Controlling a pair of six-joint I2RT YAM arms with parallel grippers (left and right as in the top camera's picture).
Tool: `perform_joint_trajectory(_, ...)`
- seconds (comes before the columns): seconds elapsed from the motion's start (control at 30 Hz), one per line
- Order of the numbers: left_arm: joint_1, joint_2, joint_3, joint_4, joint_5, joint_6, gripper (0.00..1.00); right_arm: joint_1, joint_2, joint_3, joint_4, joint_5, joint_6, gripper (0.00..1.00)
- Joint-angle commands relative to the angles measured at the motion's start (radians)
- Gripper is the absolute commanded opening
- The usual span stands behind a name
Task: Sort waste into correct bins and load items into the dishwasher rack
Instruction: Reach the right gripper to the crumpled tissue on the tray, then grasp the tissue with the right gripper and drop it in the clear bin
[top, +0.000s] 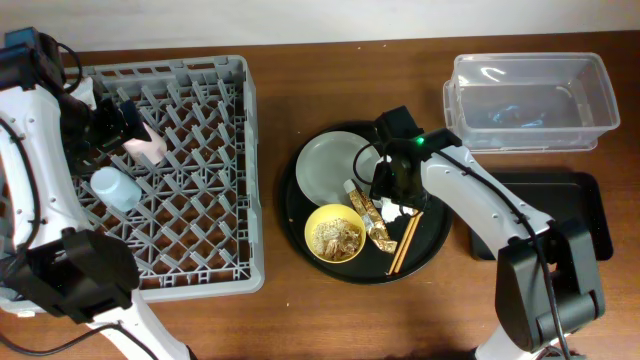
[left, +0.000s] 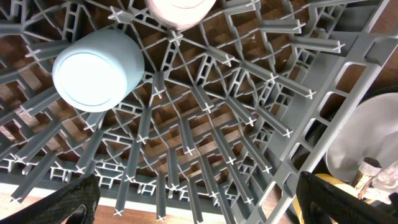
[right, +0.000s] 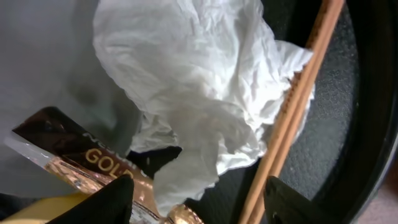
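Crumpled white tissue (right: 199, 93) fills the right wrist view. Its lower tail hangs between the fingers of my right end effector (right: 202, 202), which stand apart and have not yet pinched it. From overhead, this sits at centre frame on the round black tray (top: 428, 248). The tissue lies just right of the gold-brown wrapper (right: 81, 168) and rests against the wooden chopsticks (right: 298, 106), which run up the right side of the wrist view.

To make this pick cleanly, I judge the fingers should settle over the thick middle of the wad and close on paper alone. A grip too far right may catch a chopstick, and one too far left may catch the wrapper. Either would ride along to the bins.

The clear tub (top: 530, 95) waits at upper right of the overhead view, with the shallow black tray (top: 590, 215) below it. The yellow bowl (top: 315, 222) of food scraps (top: 338, 238) and the grey-white plate (top: 322, 165) crowd the left half of the round tray.

At far left, my left end effector (left: 202, 200) hangs wide apart and empty over the dishwasher rack (top: 200, 200). The light blue cup (left: 96, 68) and pink cup (left: 180, 9) already sit there among the pegs.
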Motion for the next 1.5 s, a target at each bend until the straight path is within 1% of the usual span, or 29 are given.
perform_joint_trajectory(0.0,0.003,-0.040,0.017,-0.002,-0.004,0.002,1.00,0.011,0.004,-0.051,0.050,0.031,-0.003,0.68)
perform_joint_trajectory(0.1,0.003,-0.040,0.017,-0.002,-0.004,0.002,1.00,0.011,0.004,-0.098,0.104,0.030,-0.002,0.65)
perform_joint_trajectory(0.17,0.003,-0.040,0.017,-0.002,-0.004,0.002,1.00,0.011,0.003,-0.100,0.112,0.029,-0.002,0.53)
perform_joint_trajectory(0.2,0.003,-0.040,0.017,-0.002,-0.004,0.002,1.00,0.010,0.001,-0.093,0.110,0.029,-0.003,0.44)
perform_joint_trajectory(0.23,0.003,-0.040,0.017,-0.002,-0.004,0.002,1.00,0.008,0.000,-0.081,0.099,0.026,-0.002,0.33)
perform_joint_trajectory(0.27,0.003,-0.040,0.017,-0.002,-0.004,0.002,1.00,0.006,-0.002,-0.067,0.085,0.026,-0.002,0.26)
perform_joint_trajectory(0.3,0.003,-0.040,0.017,-0.002,-0.004,0.002,1.00,0.005,-0.005,-0.048,0.069,0.026,-0.003,0.15)
perform_joint_trajectory(0.33,0.003,-0.040,0.017,-0.002,-0.004,0.002,1.00,0.003,-0.009,-0.026,0.048,0.026,-0.003,0.07)
perform_joint_trajectory(0.37,0.003,-0.040,0.017,-0.002,-0.004,0.002,1.00,0.002,-0.014,0.009,0.015,0.026,-0.003,0.04)
perform_joint_trajectory(0.6,0.003,-0.040,0.017,-0.002,-0.004,0.002,1.00,-0.001,-0.029,0.307,-0.235,0.027,-0.058,0.04)
perform_joint_trajectory(0.67,0.003,-0.040,0.017,-0.002,-0.004,0.002,1.00,-0.013,-0.029,0.426,-0.318,0.027,-0.071,0.04)
perform_joint_trajectory(0.8,0.003,-0.040,0.017,-0.002,-0.004,0.002,1.00,-0.061,-0.029,0.566,-0.388,0.036,-0.071,0.04)
perform_joint_trajectory(0.83,0.003,-0.040,0.017,-0.002,-0.004,0.002,1.00,-0.103,-0.029,0.618,-0.391,0.038,-0.071,0.04)
perform_joint_trajectory(0.93,0.003,-0.040,0.017,-0.002,-0.004,0.002,1.00,-0.192,-0.029,0.676,-0.364,0.038,-0.071,0.04)
perform_joint_trajectory(1.1,0.003,-0.040,0.017,-0.002,-0.004,0.002,1.00,-0.357,-0.026,0.686,-0.235,0.086,-0.071,0.04)
perform_joint_trajectory(1.27,0.003,-0.040,0.017,-0.002,-0.004,0.002,1.00,-0.465,-0.010,0.686,-0.108,0.096,-0.074,0.04)
perform_joint_trajectory(1.37,0.003,-0.040,0.017,-0.002,-0.003,0.002,1.00,-0.497,0.040,0.686,-0.035,0.103,-0.074,0.04)
perform_joint_trajectory(1.4,0.003,-0.040,0.017,-0.002,-0.004,0.002,1.00,-0.497,0.072,0.686,-0.007,0.106,-0.074,0.05)
perform_joint_trajectory(1.43,0.003,-0.040,0.017,-0.002,-0.004,0.002,1.00,-0.497,0.100,0.686,0.012,0.106,-0.074,0.11)
perform_joint_trajectory(1.47,0.003,-0.040,0.017,-0.002,-0.004,0.002,1.00,-0.497,0.127,0.686,0.019,0.106,-0.074,0.24)
